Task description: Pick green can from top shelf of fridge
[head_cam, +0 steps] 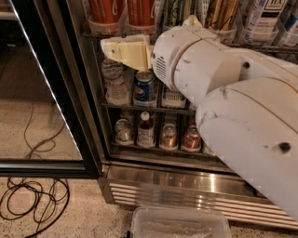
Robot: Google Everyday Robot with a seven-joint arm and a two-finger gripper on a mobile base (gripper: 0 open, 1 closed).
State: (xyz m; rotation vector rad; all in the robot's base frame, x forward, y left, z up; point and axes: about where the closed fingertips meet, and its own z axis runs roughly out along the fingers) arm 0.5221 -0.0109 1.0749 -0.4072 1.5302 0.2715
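- Speckled stone floor (28,135) runs in front of the fridge (186,186), a drinks cooler with a steel base and vent grille, its black-framed glass door (60,93) swung open to the left.
- At the cooler's open front, my end effector (107,46), cream-coloured, points left at the front edge of the top shelf (106,28). I cannot tell whether it is set wide or narrow, and nothing shows in its hold.
- It sits just below the two orange-red cans (106,9) and just above a water bottle (115,81) and a blue can (145,88) on the rack beneath.
- The green can (173,11), pale green and silver with dark streaks, stands upright on the top shelf, above and to the right of my end effector and apart from it. It has an orange-red can on its left and a gold-brown can (216,11) on its right.
- My white arm (223,83) crosses the right half of the view and hides much of the racks behind it.
- On the lowest rack, a small bottle (145,130) stands among short cans (169,135).
- Dark cables (32,204) lie looped on the floor at lower left, under the door.
- A clear plastic tub (181,223) sits on the floor below the steel base.
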